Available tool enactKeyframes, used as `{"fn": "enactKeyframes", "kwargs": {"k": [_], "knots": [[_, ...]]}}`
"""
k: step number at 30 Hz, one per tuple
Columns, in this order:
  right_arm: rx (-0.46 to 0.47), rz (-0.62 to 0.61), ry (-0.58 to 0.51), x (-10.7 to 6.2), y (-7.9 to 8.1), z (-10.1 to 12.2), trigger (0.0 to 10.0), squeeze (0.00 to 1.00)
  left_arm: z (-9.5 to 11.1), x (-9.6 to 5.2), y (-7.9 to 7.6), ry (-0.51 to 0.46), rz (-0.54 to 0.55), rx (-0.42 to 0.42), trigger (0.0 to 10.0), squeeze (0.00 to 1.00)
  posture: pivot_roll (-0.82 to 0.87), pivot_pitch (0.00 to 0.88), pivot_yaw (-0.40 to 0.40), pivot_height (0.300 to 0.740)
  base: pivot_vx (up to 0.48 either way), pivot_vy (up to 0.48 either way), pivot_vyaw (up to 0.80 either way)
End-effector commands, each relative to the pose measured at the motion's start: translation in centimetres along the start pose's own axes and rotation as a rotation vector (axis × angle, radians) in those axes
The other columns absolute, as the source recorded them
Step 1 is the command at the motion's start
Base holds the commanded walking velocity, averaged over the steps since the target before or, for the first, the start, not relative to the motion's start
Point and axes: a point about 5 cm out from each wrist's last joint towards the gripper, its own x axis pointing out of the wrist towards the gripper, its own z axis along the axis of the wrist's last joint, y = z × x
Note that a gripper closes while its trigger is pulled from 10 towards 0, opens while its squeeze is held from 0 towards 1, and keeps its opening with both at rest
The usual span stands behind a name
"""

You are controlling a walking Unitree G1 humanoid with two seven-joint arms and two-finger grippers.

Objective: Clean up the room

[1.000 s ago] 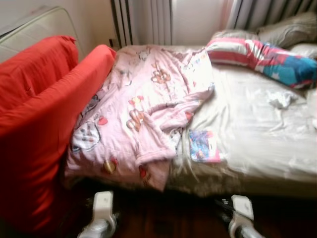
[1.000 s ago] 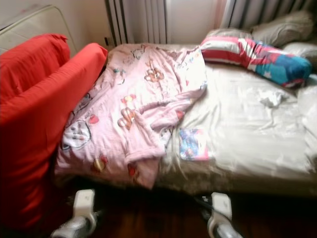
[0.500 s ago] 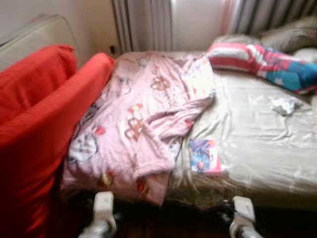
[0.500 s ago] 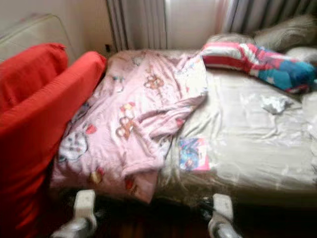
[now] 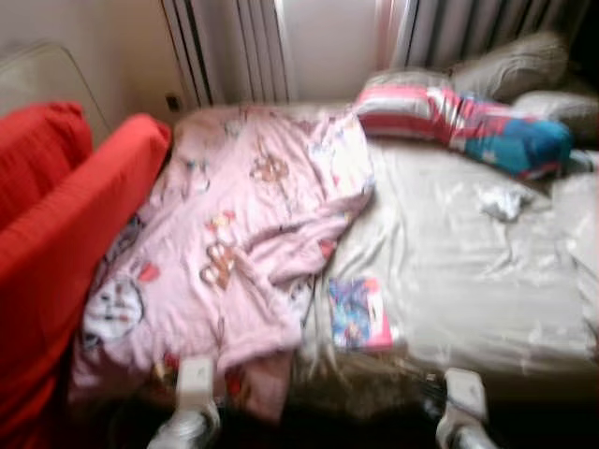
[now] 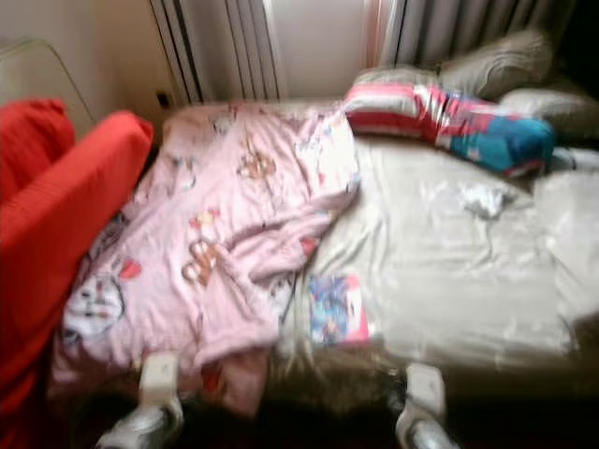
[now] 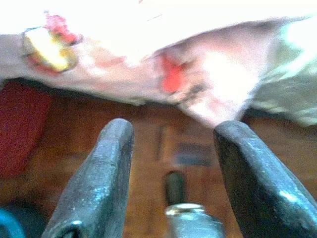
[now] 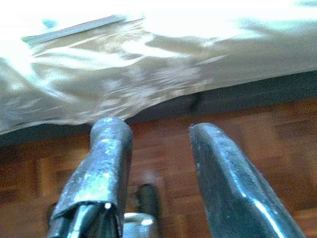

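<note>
**Approach to bed, nothing held yet**

Bed lies ahead. Pink blanket is rumpled across its 9 o'clock half, one corner hanging over the near edge. A book sits near centre, crumpled tissue at 2 o'clock, striped pillow at 1 o'clock. Left gripper has fingers spread, empty, below the hanging corner. Right gripper likewise spread, low above the floor. Advised: stop walking first, then raise one arm and take the book by its near edge
</note>
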Motion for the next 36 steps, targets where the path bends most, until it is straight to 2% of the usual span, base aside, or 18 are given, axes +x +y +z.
{"fn": "enactKeyframes", "kwargs": {"k": [1, 7, 9, 14, 16, 23, 27, 28, 29, 30, 32, 36], "knots": [[0.006, 0.028, -0.039, 0.2, 1.1, 0.7, 10.0, 0.00, 0.1, -0.1, 1.3, -0.005, 0.035, 0.003, 10.0, 0.00, -0.06, 0.000, 0.020, 0.740, 0.274, 0.000, 0.00], [0.018, 0.024, -0.100, 0.1, 1.1, 1.1, 10.0, 0.00, 0.3, -0.1, 1.4, -0.036, 0.034, 0.001, 10.0, 0.00, -0.06, 0.000, 0.019, 0.740, 0.131, 0.000, 0.00], [0.040, 0.015, -0.156, 0.0, 1.1, 1.5, 10.0, 0.00, 0.5, -0.1, 1.4, -0.063, 0.033, -0.018, 10.0, 0.00, -0.06, 0.000, 0.021, 0.740, 0.000, 0.000, 0.00], [0.034, 0.012, -0.179, 0.0, 1.1, 1.7, 10.0, 0.00, 0.6, -0.1, 1.3, -0.072, 0.032, -0.019, 10.0, 0.00, -0.06, 0.000, 0.020, 0.740, 0.096, 0.000, 0.00], [0.016, 0.020, -0.212, -0.1, 1.1, 2.0, 10.0, 0.00, 0.6, -0.2, 1.4, -0.077, 0.032, -0.018, 10.0, 0.00, -0.06, 0.000, 0.018, 0.740, 0.255, 0.000, 0.50], [0.037, 0.025, -0.243, -0.2, 1.2, 2.2, 10.0, 0.00, 0.8, -0.2, 1.4, -0.106, 0.036, -0.017, 10.0, 0.00, -0.05, 0.000, 0.018, 0.740, 0.249, 0.000, 0.66], [0.056, 0.025, -0.253, -0.2, 1.2, 2.2, 10.0, 0.00, 1.0, -0.2, 1.4, -0.125, 0.026, -0.014, 10.0, 0.00, -0.06, 0.000, 0.020, 0.740, 0.251, 0.000, 0.00], [0.059, 0.019, -0.292, 0.0, 1.3, 3.9, 10.0, 0.00, 1.0, -0.2, 1.4, -0.129, 0.023, -0.012, 10.0, 0.00, -0.06, 0.000, 0.020, 0.740, 0.262, 0.000, 0.00], [0.052, 0.013, -0.381, 0.2, 1.6, 8.2, 10.0, 0.00, 1.1, -0.2, 1.4, -0.138, 0.018, -0.010, 10.0, 0.00, -0.06, 0.000, 0.023, 0.740, 0.266, 0.000, 0.00], [0.054, 0.012, -0.405, 0.2, 1.8, 9.4, 10.0, 0.00, 1.2, -0.2, 1.3, -0.143, 0.014, -0.012, 10.0, 0.00, -0.06, 0.000, 0.023, 0.740, 0.266, 0.000, 0.00], [0.072, 0.010, -0.421, 0.1, 1.7, 10.0, 10.0, 0.00, 1.3, -0.3, 1.3, -0.155, 0.006, 0.000, 10.0, 0.00, -0.05, 0.000, 0.027, 0.740, 0.266, 0.000, 0.00], [0.098, -0.007, -0.394, 0.2, 1.0, 9.2, 10.0, 0.00, 1.5, -0.3, 1.3, -0.188, -0.020, 0.017, 10.0, 0.00, -0.06, 0.000, 0.034, 0.740, 0.195, 0.000, 0.00]]}}
